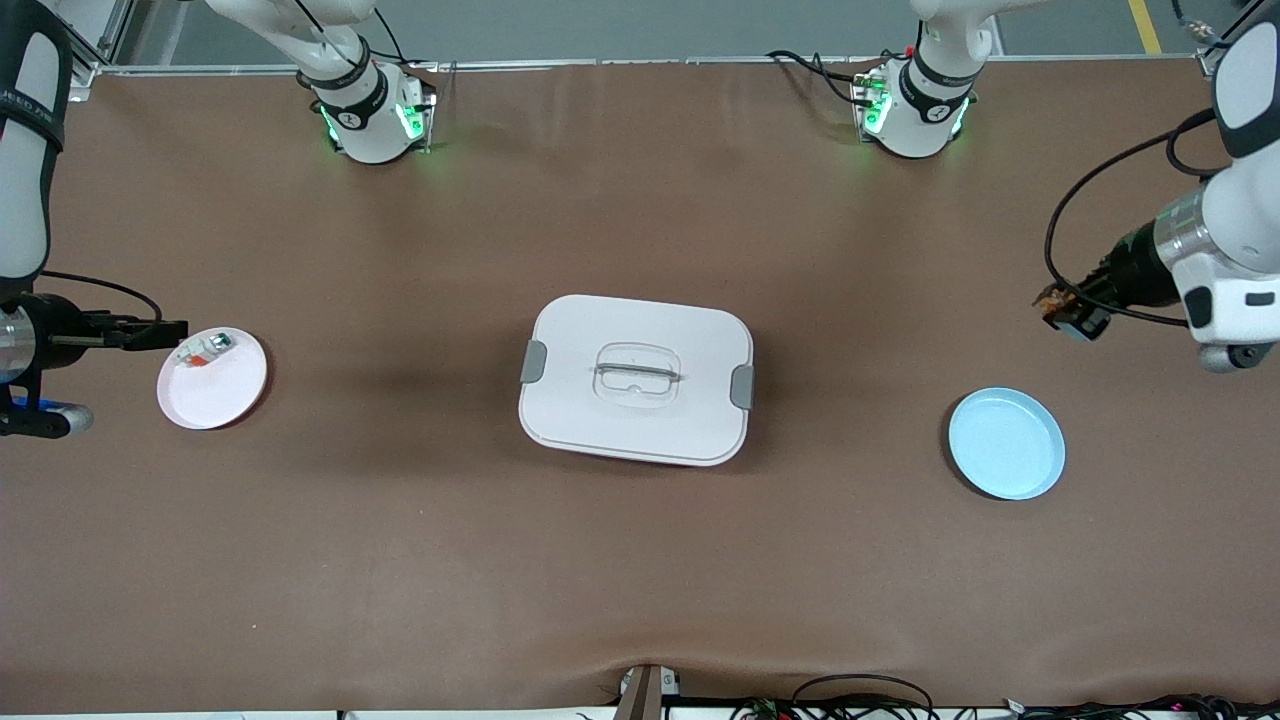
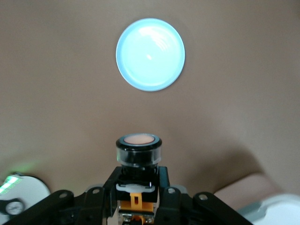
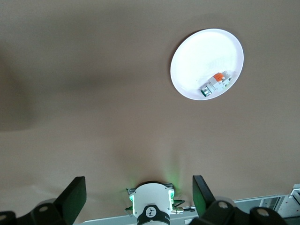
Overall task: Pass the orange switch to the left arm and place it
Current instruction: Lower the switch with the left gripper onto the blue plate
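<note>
My left gripper [image 1: 1058, 308] is shut on the orange switch [image 1: 1050, 299] and holds it in the air over bare table at the left arm's end, beside the light blue plate [image 1: 1006, 444]. In the left wrist view the switch [image 2: 138, 154] sits black cap outward between the fingers of the left gripper [image 2: 138, 190], with the blue plate [image 2: 150, 54] farther off. The white box [image 1: 636, 378] with grey clips stands at mid-table. My right gripper [image 1: 168, 331] is open and empty high above the table. Its open fingers [image 3: 75, 197] show in the right wrist view.
The pale pink plate [image 3: 206, 47] holds a small whitish part [image 1: 203, 351] with green and red-orange bits, which also shows in the right wrist view [image 3: 216, 84]. The two arm bases [image 1: 370, 115] stand along the table's edge farthest from the camera. Cables lie along the nearest edge.
</note>
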